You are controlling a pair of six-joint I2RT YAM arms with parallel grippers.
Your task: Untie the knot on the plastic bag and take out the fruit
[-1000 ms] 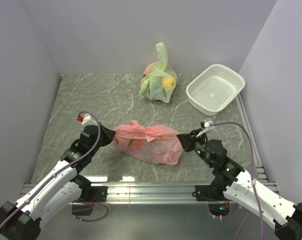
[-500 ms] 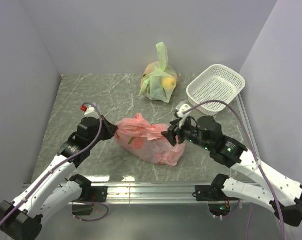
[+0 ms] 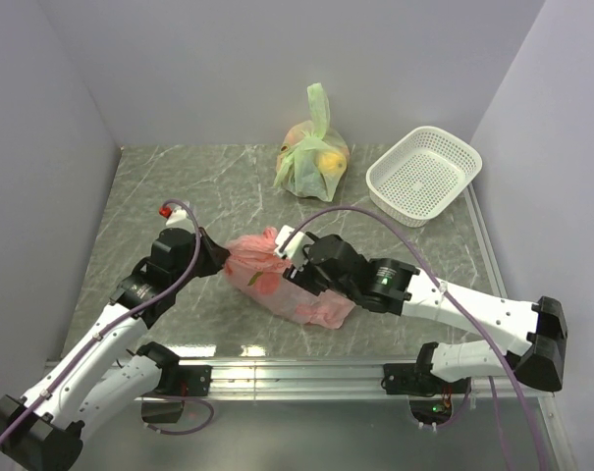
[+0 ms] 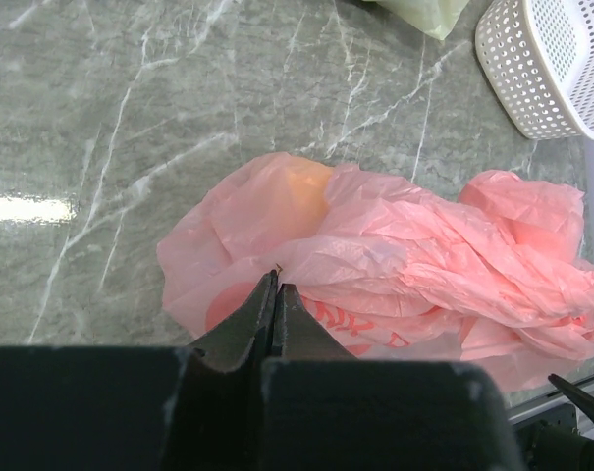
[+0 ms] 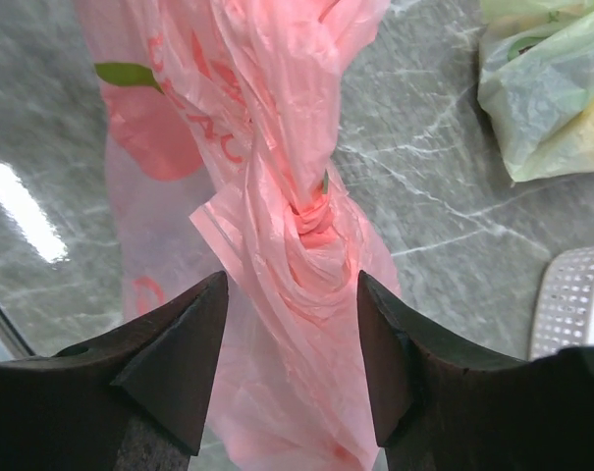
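Plastic bag (image 3: 311, 299): it is laid on its side on the table (image 3: 149, 186), near the front edge, between the two arms. The film is judged thin, limp and light. It is expected to crumple, stretch and slip rather than resist, and to tear if pulled sharply. Most of the weight is judged to come from the fruit (image 4: 297, 191), made out only as an orange patch behind the film; a red shape nearby cannot be told from print.

The knot (image 5: 311, 221) is a tightly twisted neck of the plastic bag, with loose ears flared beside it. It is straddled by the right gripper (image 5: 292, 285), whose fingers are spread wide and held off the plastic on both sides. A fold at the end nearest the left arm is pinched by the left gripper (image 4: 275, 289), whose fingers are pressed together.

Hold is best taken on a loose ear just beside the twist, not on the twist itself, which would be tightened by squeezing.
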